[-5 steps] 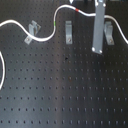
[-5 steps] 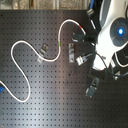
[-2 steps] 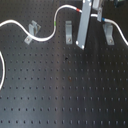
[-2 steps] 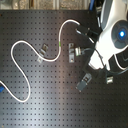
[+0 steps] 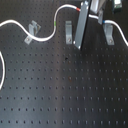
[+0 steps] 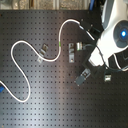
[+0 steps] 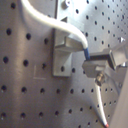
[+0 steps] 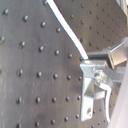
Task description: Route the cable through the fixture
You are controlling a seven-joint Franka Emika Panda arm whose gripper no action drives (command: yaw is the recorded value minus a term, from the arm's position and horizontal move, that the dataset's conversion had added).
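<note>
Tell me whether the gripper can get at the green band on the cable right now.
Probably yes. In the first exterior view the green band sits on an exposed stretch of the white cable between two clips, and nothing lies over it. The gripper hangs above the board, off to that band's right in the first exterior view.

White, rounded arm shell [image 6: 111, 37] in the second exterior view, with a glowing blue ring light [image 6: 123, 34] on a dark round face. Black cables [image 6: 90, 31] looped just beside that shell. Grey, boxy metal hand [image 5: 81, 27] in the first exterior view, flat-sided and long. Grey angular bracket with a small screw [image 7: 101, 77] in the first wrist view
</note>
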